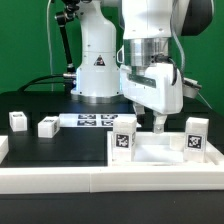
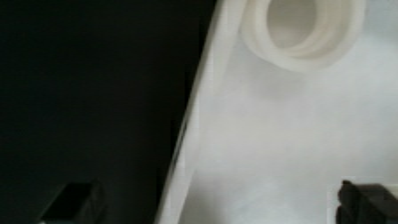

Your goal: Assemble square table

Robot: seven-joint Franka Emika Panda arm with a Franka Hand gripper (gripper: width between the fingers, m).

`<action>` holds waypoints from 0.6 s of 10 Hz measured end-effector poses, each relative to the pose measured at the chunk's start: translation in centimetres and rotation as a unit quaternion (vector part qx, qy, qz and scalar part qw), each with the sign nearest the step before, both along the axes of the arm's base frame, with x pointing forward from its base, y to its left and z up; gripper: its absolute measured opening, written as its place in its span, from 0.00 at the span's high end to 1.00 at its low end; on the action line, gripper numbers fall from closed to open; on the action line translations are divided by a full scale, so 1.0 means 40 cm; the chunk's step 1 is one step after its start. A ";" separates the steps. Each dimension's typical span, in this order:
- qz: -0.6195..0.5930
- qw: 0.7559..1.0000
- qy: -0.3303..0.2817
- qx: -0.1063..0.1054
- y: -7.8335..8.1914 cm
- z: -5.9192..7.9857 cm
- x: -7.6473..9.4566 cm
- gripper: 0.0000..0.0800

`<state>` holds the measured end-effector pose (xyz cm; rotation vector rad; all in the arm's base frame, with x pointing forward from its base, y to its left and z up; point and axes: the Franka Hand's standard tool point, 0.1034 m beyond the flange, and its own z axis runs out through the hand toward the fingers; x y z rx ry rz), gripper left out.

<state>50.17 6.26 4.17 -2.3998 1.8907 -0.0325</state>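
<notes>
The gripper (image 1: 158, 124) hangs over the square table (image 1: 160, 153) with its jaws wide and nothing between them. Two loose legs lie well apart.

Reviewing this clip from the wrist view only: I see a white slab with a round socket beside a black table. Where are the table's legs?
Observer: Two short white tagged legs sit on the black table, toward the exterior view's left.
Operator: Others?
Observer: Two more upright tagged blocks flank the large white plastic square slab.
Operator: Gripper?
Observer: The open gripper hangs above that slab, between those blocks.
</notes>
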 end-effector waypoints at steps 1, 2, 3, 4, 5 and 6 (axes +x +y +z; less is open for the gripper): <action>0.003 1.000 0.002 0.000 -0.003 -0.006 -0.002 0.19; 0.008 1.000 0.007 -0.002 -0.017 -0.026 -0.004 0.19; 0.007 1.000 0.012 -0.003 -0.026 -0.045 -0.010 0.19; 0.007 1.000 0.017 -0.005 -0.028 -0.058 -0.018 0.19; 0.008 1.000 0.021 -0.006 -0.030 -0.067 -0.024 0.19; 0.008 1.000 0.025 -0.008 -0.028 -0.079 -0.030 0.19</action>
